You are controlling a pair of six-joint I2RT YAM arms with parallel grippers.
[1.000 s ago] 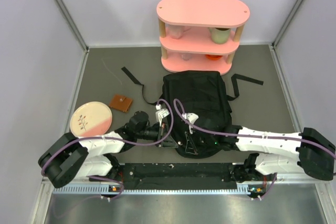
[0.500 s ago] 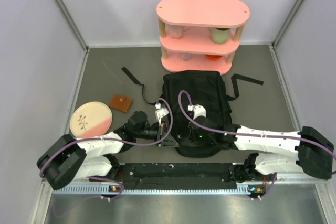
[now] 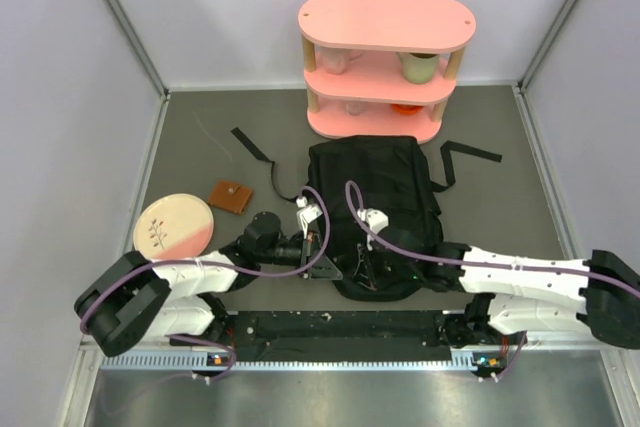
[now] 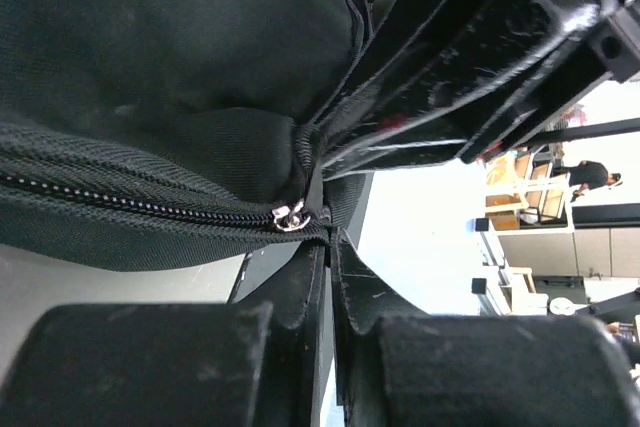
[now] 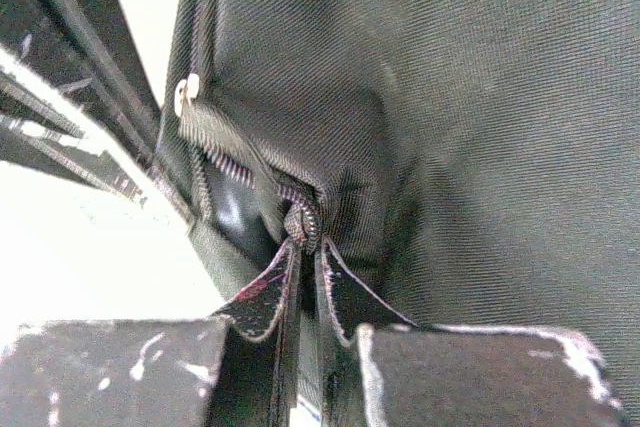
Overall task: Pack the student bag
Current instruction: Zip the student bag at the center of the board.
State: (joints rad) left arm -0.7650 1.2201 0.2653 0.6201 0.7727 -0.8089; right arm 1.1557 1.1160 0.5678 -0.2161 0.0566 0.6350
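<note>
The black backpack (image 3: 375, 187) lies flat on the table, just in front of the pink shelf (image 3: 385, 22). At the backpack's edge farthest from the shelf, the left gripper (image 3: 328, 270) is pinched tight on fabric at a zipper's end (a silver slider (image 4: 291, 215) sits at its fingertips). Just beside it, the right gripper (image 3: 363, 269) is clamped on fabric at the zipper.
</note>
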